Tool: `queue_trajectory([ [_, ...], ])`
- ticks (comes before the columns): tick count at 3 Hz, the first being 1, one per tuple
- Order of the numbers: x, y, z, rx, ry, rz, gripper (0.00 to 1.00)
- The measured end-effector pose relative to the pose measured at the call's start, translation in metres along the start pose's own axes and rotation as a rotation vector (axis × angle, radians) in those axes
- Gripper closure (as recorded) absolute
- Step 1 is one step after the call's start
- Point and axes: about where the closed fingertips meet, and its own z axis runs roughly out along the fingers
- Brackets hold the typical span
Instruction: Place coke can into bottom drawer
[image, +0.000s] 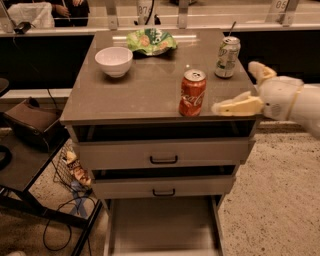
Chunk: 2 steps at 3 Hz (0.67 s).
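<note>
The coke can (192, 93), red with white script and a silver top, stands upright near the front edge of the cabinet top (150, 85). My gripper (239, 89) is to the right of the can at the cabinet's right edge, open, with one finger (235, 106) pointing left toward the can and the other finger (260, 71) behind it. It holds nothing and a small gap separates it from the can. The bottom drawer (162, 225) is pulled out at floor level below the cabinet, its flat floor bare.
A white-and-green can with a straw (227, 56) stands behind the gripper. A white bowl (114, 61) and a green chip bag (151, 41) sit at the back of the top. Two closed drawers with dark handles (163, 160) are above the open one. A black stand and cables (35, 150) are at left.
</note>
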Motion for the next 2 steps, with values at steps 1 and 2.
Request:
queue_trajectory([
  [1,0.021,0.016,0.042,-0.043,0.004,0.024,0.00],
  [2,0.018,0.033,0.074,-0.097,-0.027,0.032,0.00],
])
